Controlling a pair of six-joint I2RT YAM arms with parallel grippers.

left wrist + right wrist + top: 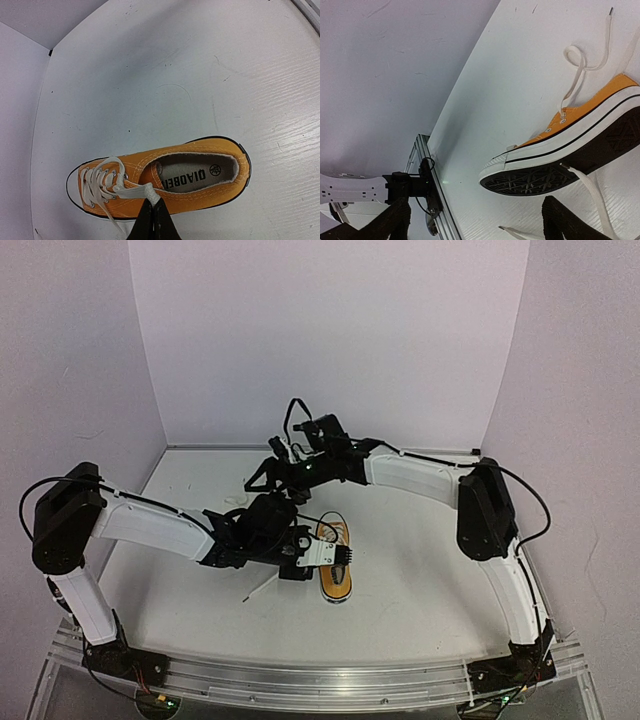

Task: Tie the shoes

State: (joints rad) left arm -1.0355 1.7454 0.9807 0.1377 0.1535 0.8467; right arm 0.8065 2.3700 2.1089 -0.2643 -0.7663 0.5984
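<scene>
One of the shoes is orange canvas and stands upright on the white table, seen again as the orange shoe from above. My left gripper is shut on a strand of its white lace, pulled sideways over the shoe's side. The other shoe lies on its side, showing its black sole, white rubber edge and orange upper. My right gripper is open, its fingers wide apart just below that shoe's toe and holding nothing. A loose lace crosses the sole. In the top view the arms hide this shoe.
The aluminium rail at the table's edge shows between the right gripper's fingers. A lace loop lies beyond the tipped shoe. A loose lace end lies on the table near the left arm. White walls close the back and sides.
</scene>
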